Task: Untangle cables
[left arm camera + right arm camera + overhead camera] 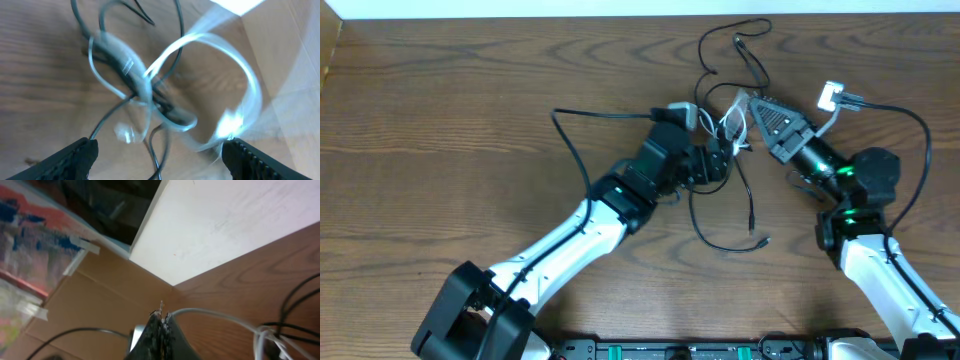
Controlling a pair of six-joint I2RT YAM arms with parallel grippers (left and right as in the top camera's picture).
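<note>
The cables lie tangled at the table's back centre. A white cable [730,125] loops through thin black cables [704,48]. One black cable ends in a plug at the front [761,240]. My left gripper [722,160] is open, just above the knot. In the left wrist view its fingers [160,157] straddle a black cable [159,150], with the blurred white cable [247,75] beyond. My right gripper [748,100] is shut on the white cable [215,314] at its tips [164,317], with black cables [295,297] to the right.
The table's far edge meets a white wall [620,10]. A cardboard edge [328,50] stands at the far left. The right arm's own thick black wire [923,140] arcs beside its wrist. Brown wooden tabletop [440,170] stretches to the left.
</note>
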